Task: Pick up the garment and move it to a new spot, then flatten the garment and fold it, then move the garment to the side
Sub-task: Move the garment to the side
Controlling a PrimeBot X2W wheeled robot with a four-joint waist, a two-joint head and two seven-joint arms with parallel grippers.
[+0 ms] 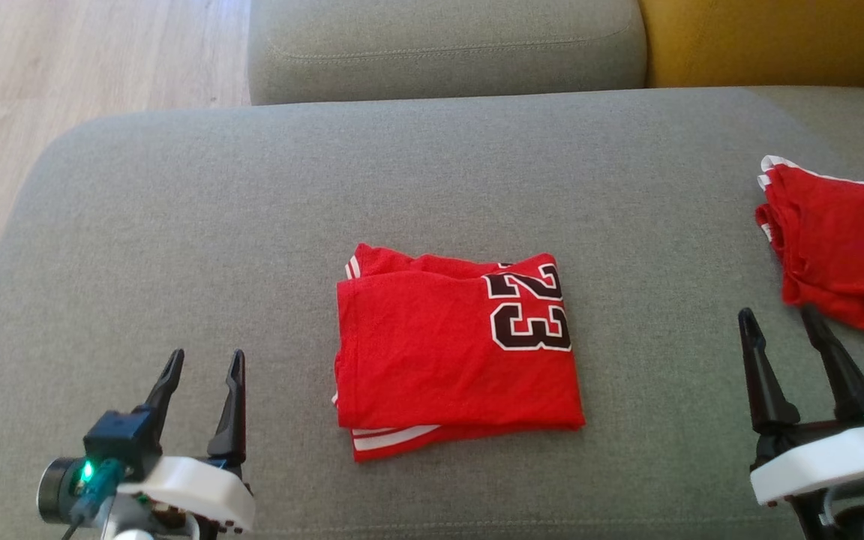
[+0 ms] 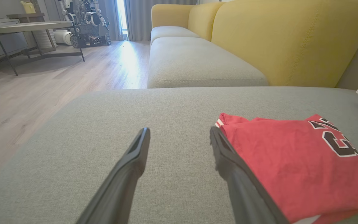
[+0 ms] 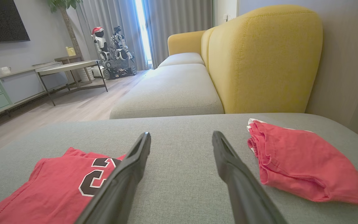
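Lying folded in a neat rectangle at the middle of the grey sofa cushion (image 1: 252, 225), the red jersey (image 1: 458, 352) shows its number 23 on top. To its left the left claw (image 1: 207, 356) has its fingers spread apart, holding nothing. The right claw (image 1: 775, 311), also spread and empty, is just beside a second red garment (image 1: 841, 247) near the cushion's right edge.

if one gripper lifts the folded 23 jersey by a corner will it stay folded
Probably not: the red jersey looks thin and floppy, its layers lying loose, so it would likely unfold and drape. On the woven grey cushion a push would probably bunch it rather than slide it.
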